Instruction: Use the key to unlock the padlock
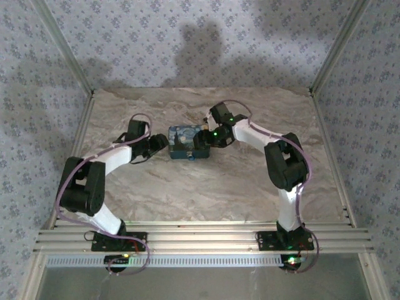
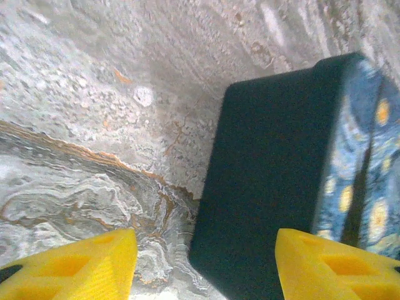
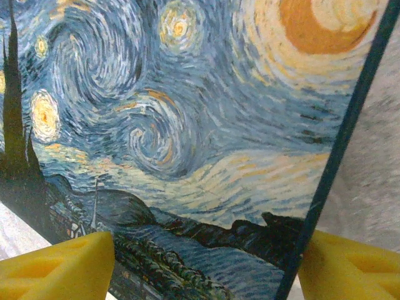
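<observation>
Seen from above, a marble-patterned counter (image 1: 206,194) is enclosed by walls with a small floral print. Two white and black robot arms are bolted to metal rails at its near edge and reach inward toward each other.

A box (image 1: 182,141), a chunky dark-blue block printed with light-blue and yellow swirls, lies near the middle of the counter between the two arms. The left pincer (image 1: 161,144) is at its left end and the right pincer (image 1: 199,140) at its right end, both low and close to it.

In the left wrist view, the left pincer (image 2: 206,269) is apart, with its yellow fingers (image 2: 81,265) at the two bottom corners. The box (image 2: 269,181) shows a plain dark side and a strip of its swirled face on the right. Its near corner sits in the gap between the fingers. Bare counter (image 2: 94,94) separates it from the left-hand finger, and the right-hand finger overlaps it.

In the right wrist view, the printed face of the box (image 3: 187,125) is very close and tilted, with blue whirls, yellow discs and a dark landscape along its lower edge. The right pincer (image 3: 206,269) stands wide, its yellow fingers (image 3: 59,269) on either side of the box, which spans the whole gap. Whether the fingers press on it cannot be told. Grey counter (image 3: 375,175) shows past the box's right edge.
</observation>
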